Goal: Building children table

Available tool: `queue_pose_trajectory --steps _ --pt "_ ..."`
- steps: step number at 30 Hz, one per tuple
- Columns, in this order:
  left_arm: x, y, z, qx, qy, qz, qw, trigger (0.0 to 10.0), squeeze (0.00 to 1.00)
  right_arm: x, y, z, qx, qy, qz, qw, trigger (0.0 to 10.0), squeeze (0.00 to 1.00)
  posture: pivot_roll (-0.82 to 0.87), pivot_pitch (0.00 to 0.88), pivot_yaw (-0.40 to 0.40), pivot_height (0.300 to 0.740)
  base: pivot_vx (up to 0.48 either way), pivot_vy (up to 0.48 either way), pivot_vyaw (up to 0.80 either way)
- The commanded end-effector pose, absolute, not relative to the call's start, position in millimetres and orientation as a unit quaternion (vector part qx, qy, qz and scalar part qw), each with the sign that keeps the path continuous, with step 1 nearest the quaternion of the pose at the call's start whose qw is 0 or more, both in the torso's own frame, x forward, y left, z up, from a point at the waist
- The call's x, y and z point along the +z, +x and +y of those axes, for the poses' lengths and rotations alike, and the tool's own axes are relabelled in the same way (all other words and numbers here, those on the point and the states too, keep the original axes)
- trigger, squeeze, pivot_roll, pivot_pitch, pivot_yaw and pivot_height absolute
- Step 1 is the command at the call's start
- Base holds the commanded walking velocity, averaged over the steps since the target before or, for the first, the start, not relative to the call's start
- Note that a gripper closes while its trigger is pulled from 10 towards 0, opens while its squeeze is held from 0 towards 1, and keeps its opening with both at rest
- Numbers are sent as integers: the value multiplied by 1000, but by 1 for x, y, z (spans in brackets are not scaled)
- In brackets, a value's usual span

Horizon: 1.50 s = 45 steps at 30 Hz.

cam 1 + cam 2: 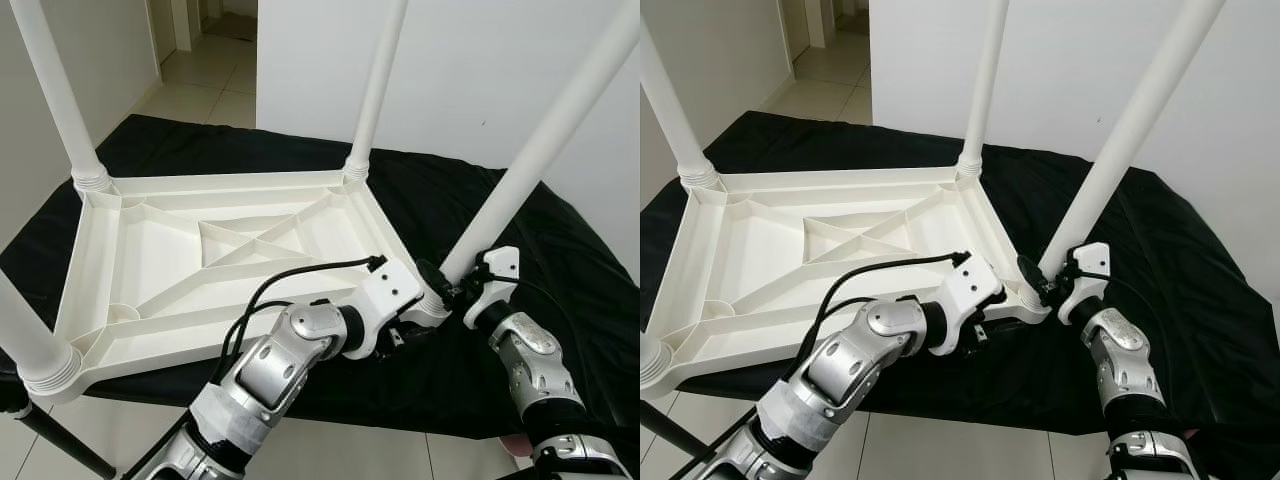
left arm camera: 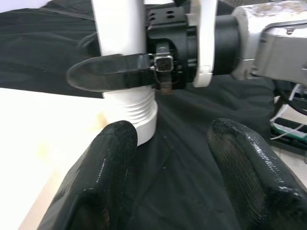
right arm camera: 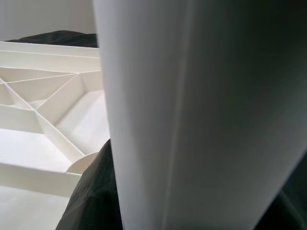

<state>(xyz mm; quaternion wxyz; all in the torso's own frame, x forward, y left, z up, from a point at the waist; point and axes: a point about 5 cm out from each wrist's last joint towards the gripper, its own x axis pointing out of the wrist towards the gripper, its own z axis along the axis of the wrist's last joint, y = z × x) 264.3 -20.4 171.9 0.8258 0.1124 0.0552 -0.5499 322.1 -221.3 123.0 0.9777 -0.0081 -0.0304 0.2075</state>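
White plastic forms the upturned children's table (image 1: 200,270), which is laid on a black cloth (image 1: 560,260) with its legs raised. The left gripper (image 2: 165,158) is held just beside the near right corner, jaws apart. The corner leg (image 1: 530,150) is clamped by the right gripper (image 2: 115,76) just above its threaded base.
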Motion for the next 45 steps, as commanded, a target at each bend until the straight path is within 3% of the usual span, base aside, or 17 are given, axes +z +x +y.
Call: queue_pose_trajectory --steps 1,10,13,15,20,31,41,42,45 --pt "173 269 -20 -520 124 54 843 10000 0 110 321 -220 180 0 7 984 10000 0 14 0 -95 740 0 0 0" --pt "173 270 -21 -520 122 53 844 10000 0 105 323 -211 107 -7 24 994 10000 0 6 0 -97 740 0 0 0" --pt "173 269 -22 -522 121 53 843 10000 0 103 319 -196 14 25 36 999 10000 0 1 0 -102 740 0 0 0" --pt "173 269 -22 -522 121 53 843 10000 0 103 319 -196 14 25 36 999 10000 0 1 0 -102 740 0 0 0" --pt "175 271 -24 -524 119 49 842 10000 0 101 304 -154 -80 75 51 993 10000 0 0 0 -103 740 0 0 0" --pt "180 280 -18 -512 124 42 849 10000 0 107 299 -129 -76 87 63 991 10000 0 4 0 -106 740 0 0 0" --pt "180 287 -9 -498 131 42 856 10000 0 109 296 -127 -61 78 72 993 10000 0 5 0 -108 740 0 0 0" --pt "179 288 -5 -495 133 42 858 10000 0 110 296 -128 -54 68 61 994 10000 1000 8 0 -115 740 0 0 0" --pt "179 288 0 -493 136 42 858 10000 0 113 297 -129 -38 57 46 997 10000 1000 9 0 -118 740 0 0 0"
